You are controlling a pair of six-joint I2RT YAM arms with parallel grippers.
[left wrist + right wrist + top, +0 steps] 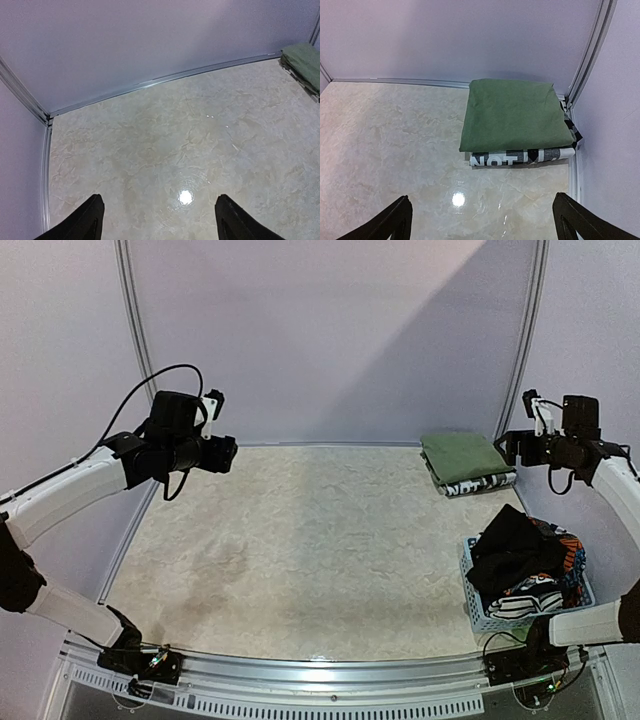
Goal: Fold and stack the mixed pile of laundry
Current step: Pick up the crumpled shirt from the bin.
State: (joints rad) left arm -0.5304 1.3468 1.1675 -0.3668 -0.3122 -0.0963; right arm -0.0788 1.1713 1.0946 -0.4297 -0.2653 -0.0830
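While both arms hover above the marbled table (300,540), the mixed laundry pile (515,558) sits heaped in a pale blue basket (478,612) at the near right edge. The left gripper (158,212) and the right gripper (482,212) hang with jaws spread wide, holding nothing. A folded olive-green cloth (514,114) lies atop a black-and-white printed piece (520,158) in the far right corner.

Your top cam sits high behind the rig, looking down and fwd over the whole table (300,560). Left wrist cam looks down from well above the surface, facing approx 1 o'clock; right wrist cam is closer in, facing approx 12. All three share the folded green cloth (462,455), at 2 o'clock in the top view.
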